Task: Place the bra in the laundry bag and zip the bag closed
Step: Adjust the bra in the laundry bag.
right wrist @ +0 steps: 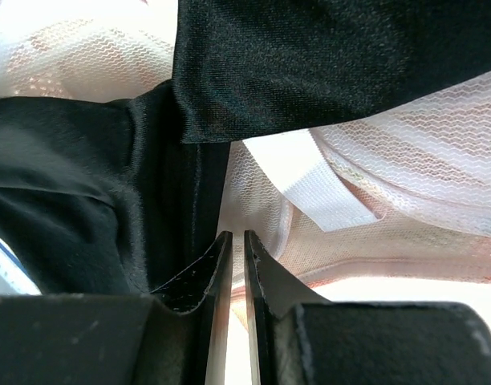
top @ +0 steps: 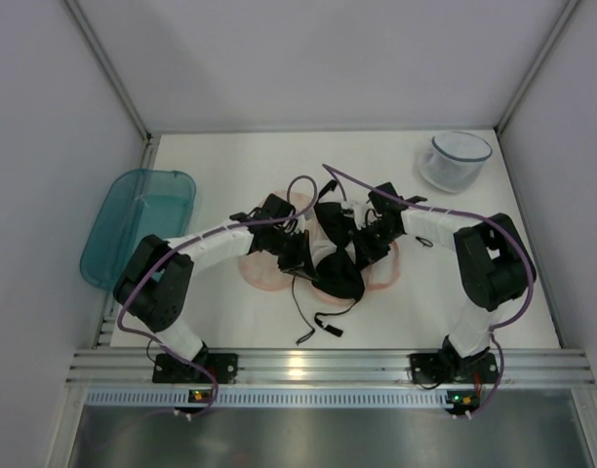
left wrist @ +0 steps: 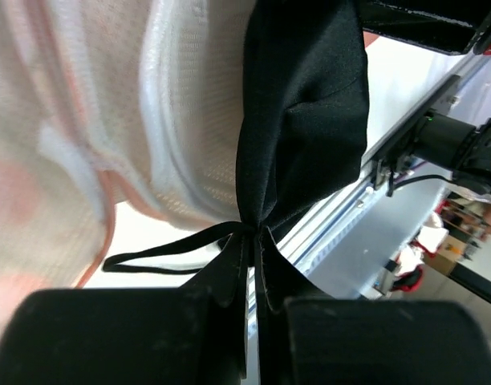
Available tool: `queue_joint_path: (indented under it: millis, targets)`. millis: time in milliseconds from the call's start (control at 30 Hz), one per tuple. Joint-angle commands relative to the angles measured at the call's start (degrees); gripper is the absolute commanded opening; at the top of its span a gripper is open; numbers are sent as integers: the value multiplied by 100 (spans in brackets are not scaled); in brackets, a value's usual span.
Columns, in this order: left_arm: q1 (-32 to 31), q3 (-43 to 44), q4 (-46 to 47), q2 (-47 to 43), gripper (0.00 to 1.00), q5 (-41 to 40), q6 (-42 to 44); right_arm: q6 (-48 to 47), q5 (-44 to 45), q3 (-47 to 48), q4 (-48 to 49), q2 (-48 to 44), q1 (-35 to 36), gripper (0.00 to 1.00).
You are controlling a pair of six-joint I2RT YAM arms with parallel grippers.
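left gripper [left wrist: 252, 269] pinches the black fabric bra [left wrist: 306, 120] over the cream-peach mesh laundry bag [left wrist: 181, 128]. right gripper [right wrist: 233, 245] – jaws nearly together, grip unclear

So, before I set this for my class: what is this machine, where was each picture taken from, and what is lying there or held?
These are two robot arms bolted at a table's near edge, each ending in a two-finger gripper. The wide picture looks down from above and behind them; the other two come from cameras on the wrists, each showing its own fingers at the bottom. On the table lies an opened peach laundry bag with a black bra on it. A teal bin sits at the left, a translucent tub at the far right. The left gripper is shut on a fold of the bra. The right gripper is nearly closed near the bag's mesh; whether it pinches anything is unclear.
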Motion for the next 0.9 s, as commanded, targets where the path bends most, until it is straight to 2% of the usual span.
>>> queue_joint_path:
  millis: [0, 167, 333, 433, 467, 533, 667, 767, 867]
  targets:
    - [64, 380, -731, -386, 0, -420, 483, 4, 190, -35, 199, -297, -82, 12]
    - [108, 854, -1707, -526, 0, -1290, 1204, -5, 366, -79, 216, -438, -117, 9]
    - [82, 1662, -2849, -518, 0, -2720, 2083, -31, 296, -70, 146, -596, -135, 10]
    - [-24, 2198, -3141, -334, 0, -3249, 2453, -31, -37, -9, 41, -692, -179, 18]
    - [-85, 2295, -3203, -298, 0, -3356, 2506, 38, -177, 9, 14, -710, -240, 25]
    - [-400, 2629, -3282, -89, 0, -3828, 2690, 283, -783, 122, -73, -736, -354, 35]
    - [-1165, 3007, -3318, 255, 0, -4505, 2822, 987, -2179, 413, -223, -544, -933, 43]
    - [-1684, 3306, -3326, 580, 0, -4919, 2866, 1295, -2551, 615, -363, -280, -1337, 44]
    - [-2115, 3447, -3396, 984, 1, -5150, 2884, 1375, -2491, 633, -390, -87, -1759, 44]
